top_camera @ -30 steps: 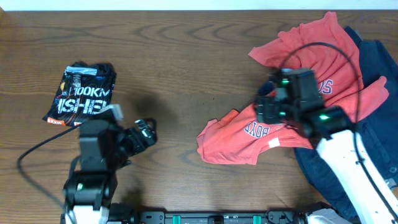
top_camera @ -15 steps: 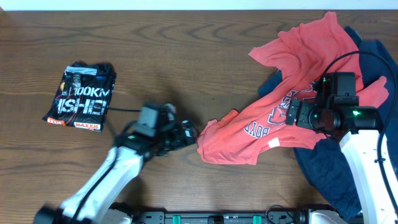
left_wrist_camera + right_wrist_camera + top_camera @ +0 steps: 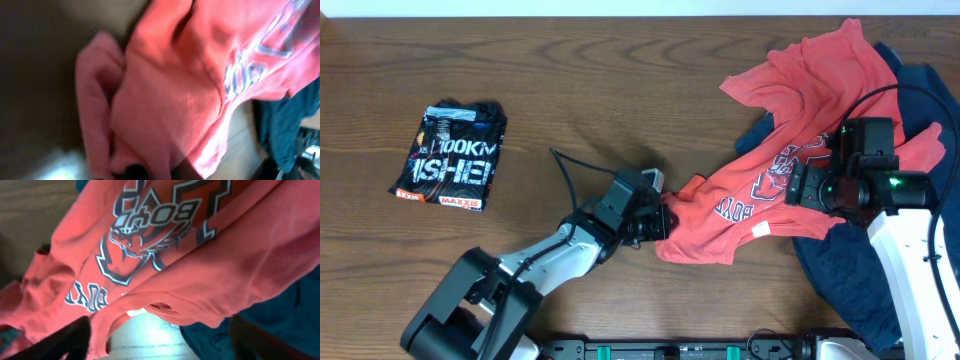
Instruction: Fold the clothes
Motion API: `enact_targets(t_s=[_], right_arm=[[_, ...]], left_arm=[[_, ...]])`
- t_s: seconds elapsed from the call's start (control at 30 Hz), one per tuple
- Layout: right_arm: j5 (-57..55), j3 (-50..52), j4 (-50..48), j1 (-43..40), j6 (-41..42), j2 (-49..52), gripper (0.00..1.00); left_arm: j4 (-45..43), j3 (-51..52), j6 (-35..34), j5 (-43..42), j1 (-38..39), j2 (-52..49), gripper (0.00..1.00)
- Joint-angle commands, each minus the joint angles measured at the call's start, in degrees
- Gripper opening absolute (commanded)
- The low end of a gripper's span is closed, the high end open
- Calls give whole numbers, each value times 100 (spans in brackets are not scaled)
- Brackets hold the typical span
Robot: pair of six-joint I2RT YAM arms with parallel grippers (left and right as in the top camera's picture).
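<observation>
- Firstly, the overhead view. The coral-red T-shirt (image 3: 790, 130) lies crumpled on the right half of the bench (image 3: 620, 80), partly on top of a navy T-shirt (image 3: 860, 280). Its long axis runs on a diagonal, from the low left corner to the far right corner.
- The left end effector (image 3: 658, 215) is at that low left corner and touches the cloth. The right end effector (image 3: 798, 185) hangs over the printed middle of the shirt. So the shirt stretches away from the left one, to the right and farther from the robot.
- A black T-shirt (image 3: 455, 155) sits already folded at the far left, well apart from both arms.
- Secondly, the left wrist view. It is blurred, but the red cloth (image 3: 170, 100) is gathered into the dark fingers (image 3: 145, 172) at the bottom edge. I judge that this end effector is clenched on the shirt's edge. A piece of the navy shirt (image 3: 280, 130) shows at the right.
- Thirdly, the right wrist view. The two fingers (image 3: 70, 337) stand wide apart in the low corners, so this end effector (image 3: 160, 325) is released and grasps nothing. The lettering (image 3: 150, 235) is directly under it, and the collar opening (image 3: 162, 309) with a white label is on the near side, toward the robot.
- My judgement: the next move is to drag the shirt off to the left with the left arm alone.
</observation>
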State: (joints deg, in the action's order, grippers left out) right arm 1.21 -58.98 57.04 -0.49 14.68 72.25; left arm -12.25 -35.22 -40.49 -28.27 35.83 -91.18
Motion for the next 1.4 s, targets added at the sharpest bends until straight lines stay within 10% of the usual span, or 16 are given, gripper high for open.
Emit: enact_targets(t_s=[0.0,0.4,0.83,1.07,1.13,1.23,1.37], right_arm=[[-264,-48,61,-42,-11,-28,76],[-529,-42,74,-31,-170,197,71],[48,-39,37,-17,-579,691,74],[822,-26,-422,105,-1176,957,17],[828,-26,-608,195,-1178,1143,8],[831,-26,-898,317,-1283,1526,5],[935,-26,-1283,422,-1545,2070,4]], left_arm=[[-61,-282,-9,-186,-476,553,6],[328,-1504,0,-1075,-4105,2879,6],[111,-1506,1088,-260,-4669,1552,8],[-835,-1908,1088,678,-4883,1215,8],[-710,-2216,1088,739,-4968,1099,25],[455,-2645,1016,734,-4996,946,98],[2006,-2693,997,463,-4806,931,98]])
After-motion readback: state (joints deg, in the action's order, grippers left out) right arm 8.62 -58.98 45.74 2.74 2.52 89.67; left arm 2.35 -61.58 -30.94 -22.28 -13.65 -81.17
